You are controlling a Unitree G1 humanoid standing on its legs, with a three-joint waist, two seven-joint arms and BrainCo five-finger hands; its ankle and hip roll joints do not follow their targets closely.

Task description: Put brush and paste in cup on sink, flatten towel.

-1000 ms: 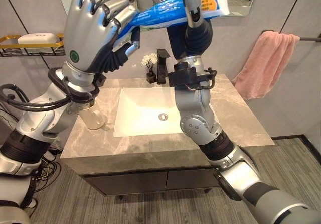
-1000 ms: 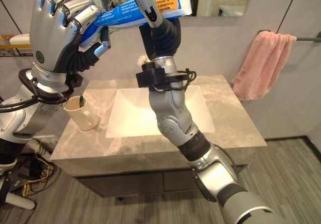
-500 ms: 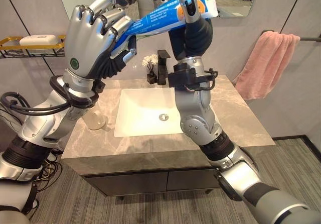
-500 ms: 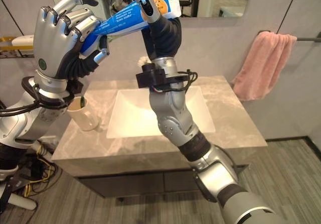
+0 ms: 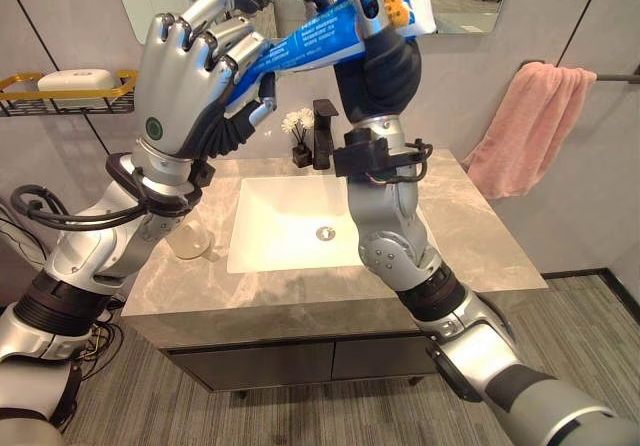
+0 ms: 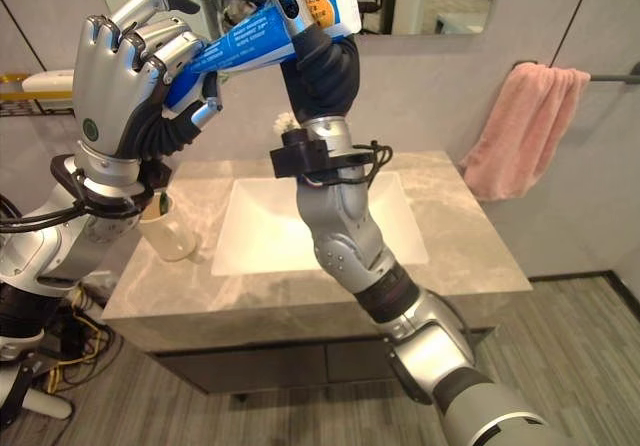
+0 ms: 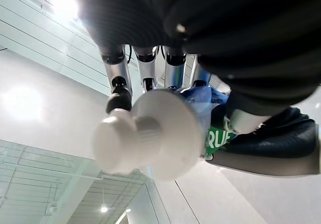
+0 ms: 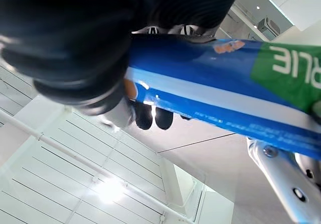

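Left eye view: the toothpaste tube (image 5: 335,34) is high over the sink (image 5: 290,221), at 12 o'clock. The left hand (image 5: 190,76) grasps its cap end, and the right hand (image 5: 375,6) grasps its flat end.

Right eye view: the cup (image 6: 168,228) stands on the desk (image 6: 470,256) at 9 o'clock of the sink, something green inside it. The pink towel (image 6: 525,126) hangs bunched at 3 o'clock.

Left wrist view: fingers curl around the tube behind the white cap (image 7: 150,133).

Right wrist view: fingers clamp the blue tube.

I judge the paste step is running; next the left hand should let go, and the right one should lower the tube into the cup.
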